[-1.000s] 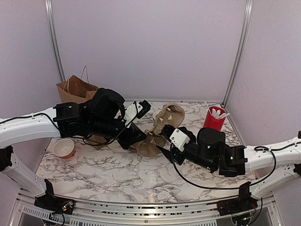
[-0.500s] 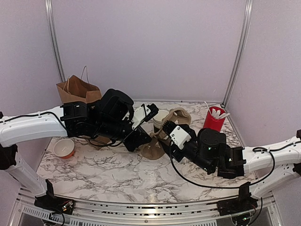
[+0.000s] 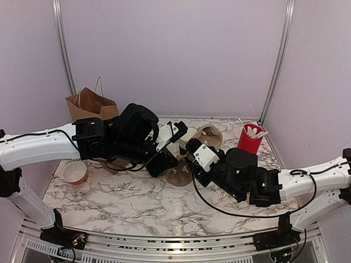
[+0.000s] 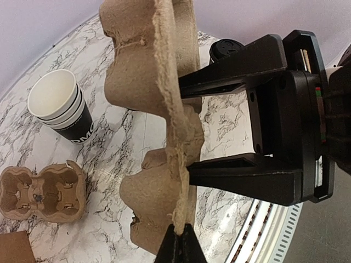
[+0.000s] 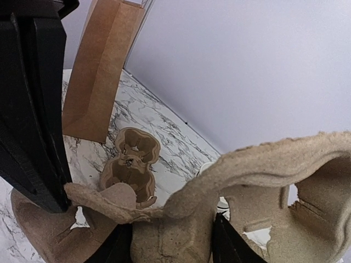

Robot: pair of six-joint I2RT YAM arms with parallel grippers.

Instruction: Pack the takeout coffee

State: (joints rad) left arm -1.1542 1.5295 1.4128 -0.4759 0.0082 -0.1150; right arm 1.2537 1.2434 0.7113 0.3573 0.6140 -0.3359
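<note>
A brown pulp cup carrier (image 3: 181,174) is held off the marble table between both grippers. My left gripper (image 3: 171,163) is shut on its thin rim, seen edge-on in the left wrist view (image 4: 180,234). My right gripper (image 3: 189,149) is closing around one pocket of the carrier (image 5: 263,164), a finger on each side (image 5: 170,241). A stack of open black paper cups (image 4: 60,107), white inside with white lettering, stands on the table beyond. A black lid (image 4: 227,49) shows behind my right gripper; whether it sits on a cup is hidden.
A second, smaller pulp carrier (image 4: 44,192) lies flat near the brown paper bag (image 3: 90,104). The red cup of white stirrers (image 3: 249,137) stands at the back right. A small bowl (image 3: 74,172) sits at the left.
Both arms have moved only a little, with the carrier still held up between them. My left gripper shifted right.
</note>
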